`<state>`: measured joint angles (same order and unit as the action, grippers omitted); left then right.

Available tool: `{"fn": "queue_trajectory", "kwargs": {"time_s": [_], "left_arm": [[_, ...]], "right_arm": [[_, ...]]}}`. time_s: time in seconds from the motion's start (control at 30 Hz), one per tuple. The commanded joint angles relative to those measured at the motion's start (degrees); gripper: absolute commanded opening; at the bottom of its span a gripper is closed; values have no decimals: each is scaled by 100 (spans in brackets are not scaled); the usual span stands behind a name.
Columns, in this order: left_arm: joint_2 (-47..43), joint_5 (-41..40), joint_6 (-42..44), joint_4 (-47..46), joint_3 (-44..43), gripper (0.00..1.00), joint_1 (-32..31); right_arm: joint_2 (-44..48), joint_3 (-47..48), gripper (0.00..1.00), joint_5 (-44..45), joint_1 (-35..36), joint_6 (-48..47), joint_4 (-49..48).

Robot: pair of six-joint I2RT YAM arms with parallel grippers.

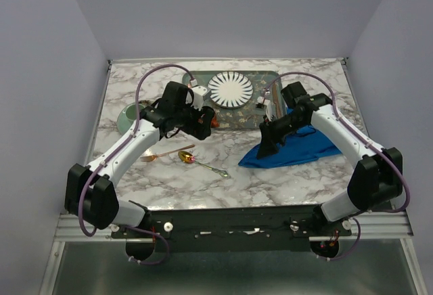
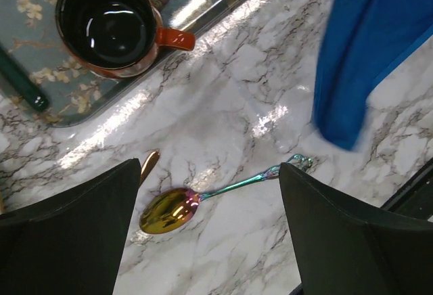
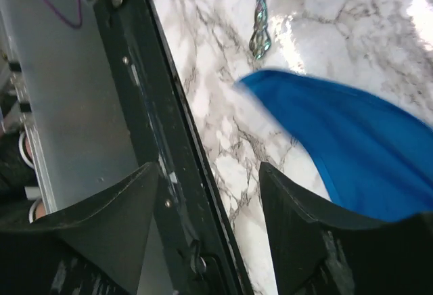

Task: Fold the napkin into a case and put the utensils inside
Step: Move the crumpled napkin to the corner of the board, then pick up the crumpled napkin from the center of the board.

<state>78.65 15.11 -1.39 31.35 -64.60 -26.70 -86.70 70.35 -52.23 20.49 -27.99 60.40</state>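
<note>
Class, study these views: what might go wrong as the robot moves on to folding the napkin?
The napkin lies bunched, not flat, so the open right fingers may pinch an uneven layer. The spoon has its handle tip close to the cloth's corner, so dragging the cloth could sweep it aside. The cloth also sits near the front rail and might slide over it.

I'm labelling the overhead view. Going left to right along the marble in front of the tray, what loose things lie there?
pale green dish → copper fork → spoon → blue napkin
</note>
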Motion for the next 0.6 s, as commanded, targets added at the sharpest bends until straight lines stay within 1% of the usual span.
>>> {"fn": "queue_trajectory", "kwargs": {"time_s": [0.0,0.07,0.1,0.17,0.2,0.23,0.3,0.33,0.4,0.57], "left_arm": [[238,896,-362,-112,105,94,7],[343,993,-388,-156,184,91,-124],[379,1011,-371,-165,263,91,-186],[536,1046,-345,-200,307,89,-361],[598,1038,-336,-217,334,88,-545],[660,1011,-318,-226,343,86,-677],[897,915,-266,-235,325,84,-897],[993,749,-248,-200,308,81,-1133],[1283,660,-161,-139,238,79,-1328],[1793,686,-177,64,106,78,-1715]], "right_arm": [[-41,296,72,324,-605,57,157],[-66,304,72,685,-940,-109,148],[-84,313,71,1305,-1185,-119,52],[-111,243,67,1976,-1371,-233,-115],[-111,182,66,2763,-1485,-242,-412],[-119,25,61,3110,-1530,-251,-537],[-259,-99,57,3778,-1714,-347,-704],[-312,-144,54,3912,-1776,-383,-714],[-488,-284,53,4193,-1925,-400,-705],[-769,-566,45,4519,-2014,-479,-767]]}}
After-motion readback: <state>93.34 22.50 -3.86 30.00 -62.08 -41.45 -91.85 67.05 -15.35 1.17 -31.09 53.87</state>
